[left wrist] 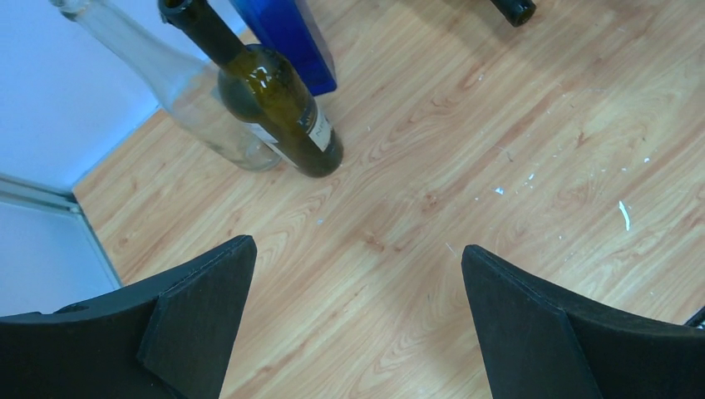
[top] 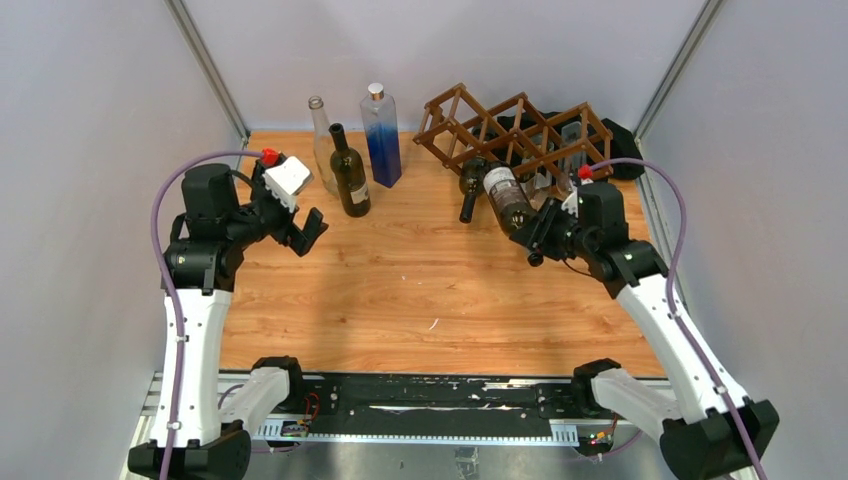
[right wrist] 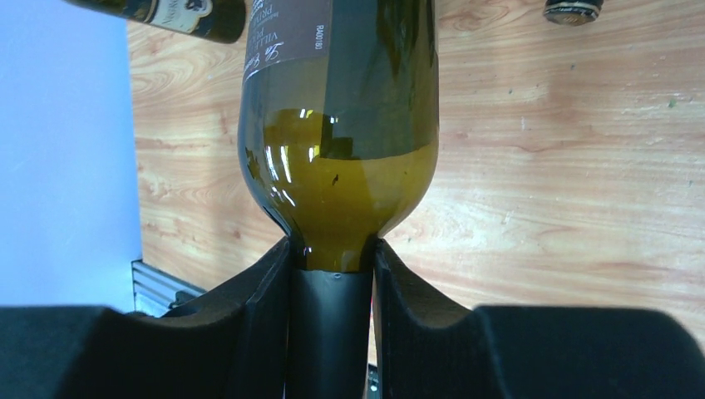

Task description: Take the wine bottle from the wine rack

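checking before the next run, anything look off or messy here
The wine rack appears to sit skewed to the back wall, and small white flecks are scattered on the table. No spill or breakage is visible.

A robotics lab test cell: plain pale panel walls [top: 90, 100] on aluminium posts [top: 205, 60] enclose a wood-grain surface [top: 420, 290]; left arm [top: 195, 330] and right arm [top: 670, 320], cabled, are bolted to a slotted metal rail [top: 430, 410].

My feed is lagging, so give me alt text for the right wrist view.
The right fingers are shut on the neck of a green, labelled bottle that fills the centre. Behind it is the wood table, with a second bottle at top left and a bottle tip at top right.
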Tool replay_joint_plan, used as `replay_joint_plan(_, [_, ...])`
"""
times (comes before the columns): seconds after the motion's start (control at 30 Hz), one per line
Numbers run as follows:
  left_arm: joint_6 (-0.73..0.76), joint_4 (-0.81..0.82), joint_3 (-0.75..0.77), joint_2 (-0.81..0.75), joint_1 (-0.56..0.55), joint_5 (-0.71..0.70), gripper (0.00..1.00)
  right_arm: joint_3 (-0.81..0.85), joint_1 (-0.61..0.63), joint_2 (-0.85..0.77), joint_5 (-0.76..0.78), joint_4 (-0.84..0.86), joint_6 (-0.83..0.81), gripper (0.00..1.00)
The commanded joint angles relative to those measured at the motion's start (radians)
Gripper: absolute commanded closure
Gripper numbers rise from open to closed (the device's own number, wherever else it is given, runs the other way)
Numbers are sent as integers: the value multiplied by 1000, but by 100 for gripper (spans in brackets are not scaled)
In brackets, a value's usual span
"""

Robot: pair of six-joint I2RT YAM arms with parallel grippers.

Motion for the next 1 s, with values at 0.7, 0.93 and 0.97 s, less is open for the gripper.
replay_joint_plan(0.7, [467,42,-165,-131,-525,-27,0,378,504,200,-110,-296,-74,100])
replay_joint_plan(0.93, [350,286,-308,-146,-708,-197,0,538,573,320,-187,-369,-108,100])
replay_joint_plan(0.97, [340,315,-327,-147,-739,-216,0,553,581,339,-200,-370,-107,100])
